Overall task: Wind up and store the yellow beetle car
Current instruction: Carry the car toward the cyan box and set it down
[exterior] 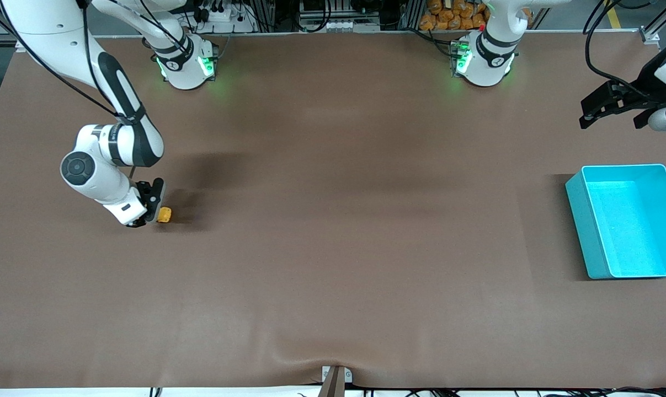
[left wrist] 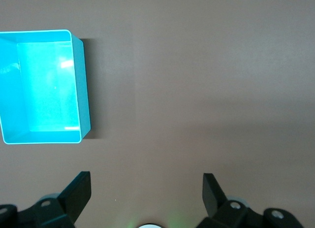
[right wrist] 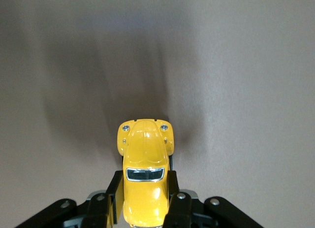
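The yellow beetle car (exterior: 165, 214) (right wrist: 145, 159) is a small rounded toy at the right arm's end of the table. My right gripper (exterior: 155, 208) (right wrist: 144, 191) is shut on it, one black finger on each side of its body and its nose sticking out past the fingertips. It is down at the brown table surface; whether its wheels touch cannot be seen. My left gripper (exterior: 610, 113) (left wrist: 146, 188) hangs open and empty over the table at the left arm's end, near the teal bin (exterior: 582, 220) (left wrist: 81, 90), which is empty.
The two arm bases (exterior: 186, 66) (exterior: 484, 60) stand along the table edge farthest from the front camera. Orange items (exterior: 454, 16) lie off the table past that edge. A small clamp (exterior: 335, 379) sits on the edge nearest the front camera.
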